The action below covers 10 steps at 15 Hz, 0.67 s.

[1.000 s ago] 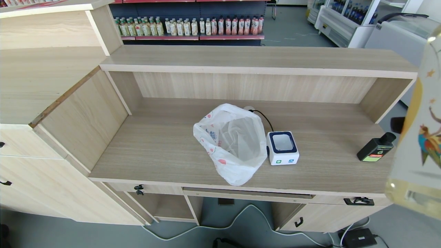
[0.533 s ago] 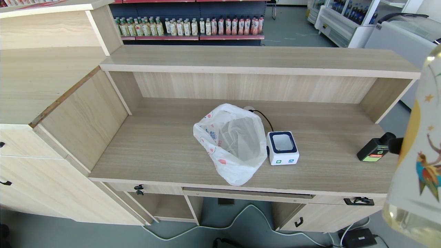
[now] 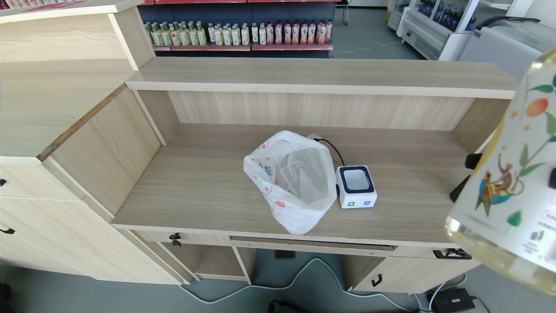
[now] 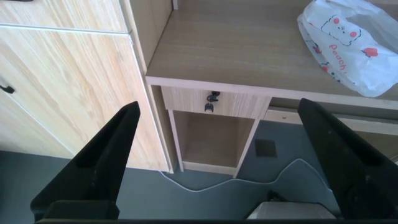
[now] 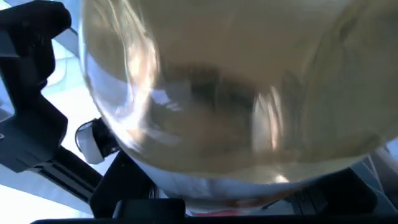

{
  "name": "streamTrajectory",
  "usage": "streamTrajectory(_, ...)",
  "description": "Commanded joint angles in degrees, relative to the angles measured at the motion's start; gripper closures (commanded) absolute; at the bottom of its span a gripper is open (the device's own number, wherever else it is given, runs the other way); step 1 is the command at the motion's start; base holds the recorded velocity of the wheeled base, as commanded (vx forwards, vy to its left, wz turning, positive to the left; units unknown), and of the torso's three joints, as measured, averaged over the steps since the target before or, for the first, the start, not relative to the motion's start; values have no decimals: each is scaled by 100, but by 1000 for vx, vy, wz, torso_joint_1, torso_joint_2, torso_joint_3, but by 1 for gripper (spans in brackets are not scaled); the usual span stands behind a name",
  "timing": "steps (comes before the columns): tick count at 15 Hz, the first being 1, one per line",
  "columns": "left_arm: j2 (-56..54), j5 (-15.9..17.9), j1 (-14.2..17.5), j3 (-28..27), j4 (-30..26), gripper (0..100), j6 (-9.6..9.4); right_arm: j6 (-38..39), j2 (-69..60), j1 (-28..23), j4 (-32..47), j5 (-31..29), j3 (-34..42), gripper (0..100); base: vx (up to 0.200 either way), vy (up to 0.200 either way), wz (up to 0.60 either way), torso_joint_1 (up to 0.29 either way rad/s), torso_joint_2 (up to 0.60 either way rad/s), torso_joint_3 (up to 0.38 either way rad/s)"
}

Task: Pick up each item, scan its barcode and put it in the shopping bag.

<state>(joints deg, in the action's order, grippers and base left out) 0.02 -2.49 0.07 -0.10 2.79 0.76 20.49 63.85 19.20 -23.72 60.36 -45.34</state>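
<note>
The task is at its beginning, as I judge it. The shopping bag [image 3: 286, 180] stands open in the middle of the surface [image 3: 195, 191], and through its thin white plastic I see folds and no item inside. The scanner [image 3: 356, 186] stands just beside the bag, on its right side, with the window facing up and nothing over it.

The first item, a bottle [image 3: 508, 182], is lifted and hangs in the air at the right end of the surface, well apart from the scanner. The right hand [image 5: 205, 143] has hold of it. In the right wrist view the round body of the bottle sits between the black parts of this hand, though the contact itself is mostly hidden, so the grip is probably firm but I cannot confirm it. What is left for this bottle is the scanning and the putting into the bag.

A second item, a dark bottle [image 3: 459, 190], lies on the surface behind the lifted one and is partly covered by it.

The left hand [image 4: 219, 106] is wide open and holds nothing. It hangs well above the height of the surface, before its front edge, left of the bag.

The lifted bottle is of clear plastic with pale yellow liquid. It is tilted, and its label shows drawn leaves, fruit and a small figure.
</note>
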Motion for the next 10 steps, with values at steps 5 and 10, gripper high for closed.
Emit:
streamTrajectory(5, -2, 3, 1, 1, 2, 0, -5, -4976, 2061, -2579, -36, -2318, -160, 100, 0, 0, 0, 0, 0, 0)
streamTrajectory(10, -2, -6, 1, 1, 2, 0, 4, -7736, 2439, -3309, -669, -2274, 376, 100, 0, 0, 0, 0, 0, 0)
